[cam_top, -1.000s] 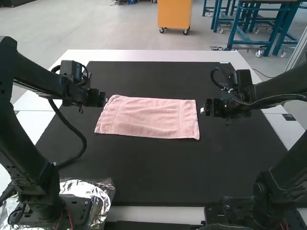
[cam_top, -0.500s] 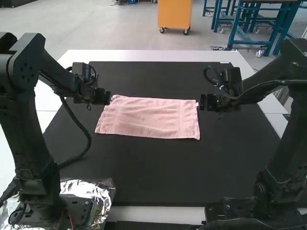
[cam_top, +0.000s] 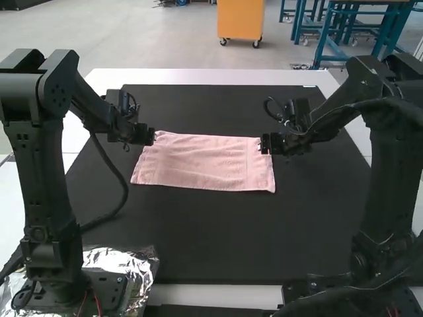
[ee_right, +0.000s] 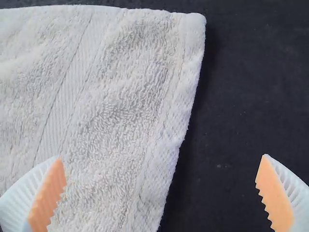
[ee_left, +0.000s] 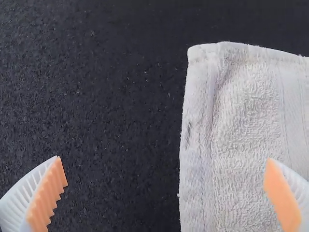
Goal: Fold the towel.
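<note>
A pink towel [cam_top: 205, 162] lies spread flat as a wide rectangle on the dark mat. At its far left corner is my left gripper [cam_top: 152, 137], and my right gripper [cam_top: 266, 143] is over the right end near the far corner. In the left wrist view, the left gripper [ee_left: 165, 191] stands open, its fingers on both sides of the edge of the towel [ee_left: 241, 125]. The right wrist view has the right gripper [ee_right: 161, 191] open too, above the edge of the towel [ee_right: 106, 106]. Neither holds any cloth.
The black mat [cam_top: 218, 244] covers most of the white table [cam_top: 218, 76]. Crumpled foil [cam_top: 135, 271] lies around the left arm's base. A cable hangs in a loop beside the left arm.
The right gripper has moved left, from beside the towel to over its right end. My left gripper has shifted slightly right to the towel's corner. The towel has stayed put.
</note>
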Robot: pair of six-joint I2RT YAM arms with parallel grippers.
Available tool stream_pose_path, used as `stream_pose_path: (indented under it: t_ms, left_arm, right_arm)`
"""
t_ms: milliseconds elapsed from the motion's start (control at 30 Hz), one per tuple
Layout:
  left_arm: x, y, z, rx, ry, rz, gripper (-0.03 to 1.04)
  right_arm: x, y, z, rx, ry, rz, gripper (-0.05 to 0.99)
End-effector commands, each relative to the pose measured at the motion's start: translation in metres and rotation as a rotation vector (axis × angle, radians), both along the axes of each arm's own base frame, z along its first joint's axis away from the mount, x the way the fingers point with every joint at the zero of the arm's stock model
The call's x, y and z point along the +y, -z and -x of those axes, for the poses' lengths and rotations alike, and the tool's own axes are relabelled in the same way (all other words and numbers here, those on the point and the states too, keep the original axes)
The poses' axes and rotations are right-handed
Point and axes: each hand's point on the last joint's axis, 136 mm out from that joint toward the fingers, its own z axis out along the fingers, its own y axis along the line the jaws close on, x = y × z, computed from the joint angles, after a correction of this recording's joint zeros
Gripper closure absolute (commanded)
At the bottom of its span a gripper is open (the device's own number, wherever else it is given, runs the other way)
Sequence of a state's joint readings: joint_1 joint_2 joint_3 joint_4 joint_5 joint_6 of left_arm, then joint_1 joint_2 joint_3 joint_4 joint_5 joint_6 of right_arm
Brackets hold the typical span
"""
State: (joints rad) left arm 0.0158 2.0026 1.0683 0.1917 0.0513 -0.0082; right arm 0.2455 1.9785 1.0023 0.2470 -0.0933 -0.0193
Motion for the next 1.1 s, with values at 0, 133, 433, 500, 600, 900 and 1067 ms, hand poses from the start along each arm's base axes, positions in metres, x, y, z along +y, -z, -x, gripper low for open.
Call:
stream_pose_path:
  t_ms: [0,133,433,500,600,900,1067]
  left_arm:
    - [0.006,-0.009,-0.013,-0.034,-0.002,-0.018,0.05]
    - [0.006,-0.004,-0.015,-0.028,0.001,-0.022,0.05]
    - [0.005,0.012,-0.012,0.006,0.02,-0.042,0.06]
    - [0.006,0.016,-0.011,0.015,0.025,-0.056,0.06]
    - [0.007,0.022,-0.011,0.023,0.031,-0.073,0.06]
    - [0.01,0.034,-0.013,0.058,0.043,-0.1,0.07]
    - [0.01,0.039,-0.01,0.072,0.043,-0.095,0.57]
  right_arm:
    - [0.004,-0.003,-0.012,-0.027,0.001,0.008,0.03]
    - [0.005,0.005,-0.018,-0.02,0.001,0.012,0.03]
    - [0.003,0.019,-0.028,-0.006,0.007,0.019,0.03]
    - [0.003,0.019,-0.029,-0.008,0.001,0.024,0.03]
    - [0.003,0.021,-0.03,-0.008,0.0,0.029,0.03]
    - [0.002,0.031,-0.025,0.03,0.0,0.035,0.03]
    - [0.0,0.039,-0.017,0.052,-0.017,0.025,0.89]
